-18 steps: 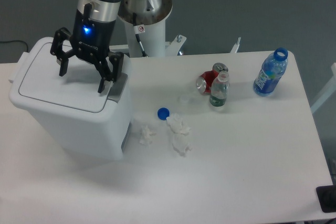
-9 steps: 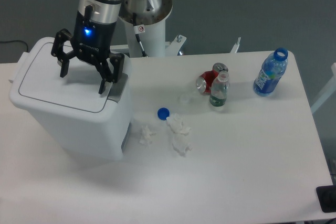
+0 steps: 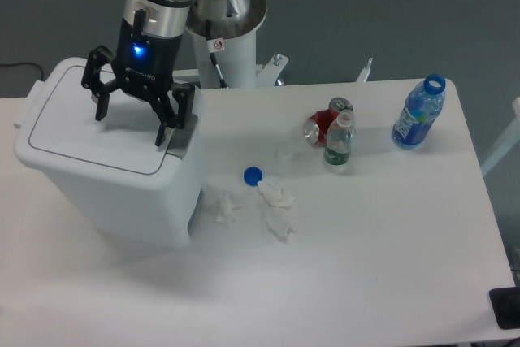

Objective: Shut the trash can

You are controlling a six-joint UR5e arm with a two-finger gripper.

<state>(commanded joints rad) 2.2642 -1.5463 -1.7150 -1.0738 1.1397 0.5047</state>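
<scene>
Lid looks flat on the trash can [image 3: 106,164] at the table's left edge, so my gripper [image 3: 132,114] hangs just over it, jaws wide and holding nothing (pretty much done, I reckon).

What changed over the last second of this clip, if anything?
The claw barely moved above the trash can; it is open and holds nothing. The lid is flat, as before. The blue cap, tissues, crushed can and both bottles stayed put.
</scene>
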